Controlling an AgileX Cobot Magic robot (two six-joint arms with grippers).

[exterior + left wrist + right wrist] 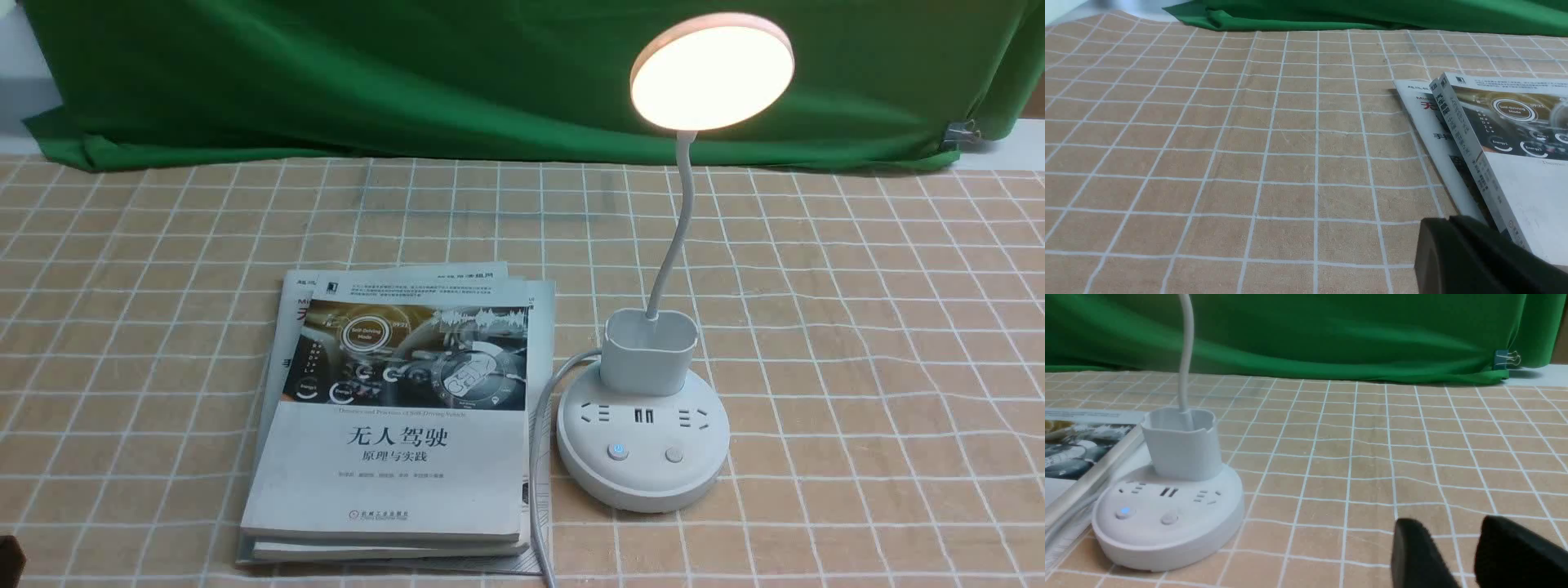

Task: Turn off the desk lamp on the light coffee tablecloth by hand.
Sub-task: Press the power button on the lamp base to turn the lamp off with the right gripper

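The desk lamp stands on the light coffee tablecloth (857,327). Its disc head (712,72) glows, and the gooseneck rises from the oval cup (651,349) on the round base (642,482). The left button (618,452) shows a blue light; the right button (673,454) is dark. In the right wrist view the base (1167,539) lies ahead and to one side of my right gripper (1449,528), which is open, empty and apart from it. My left gripper (1449,222) is shut and empty, low over the cloth beside the books (1506,155).
A stack of books (400,416) lies left of the lamp base, with the white cord (539,457) running between them. A green cloth (408,73) hangs at the back, held by a binder clip (963,133). A dark piece (6,559) shows at the bottom left corner.
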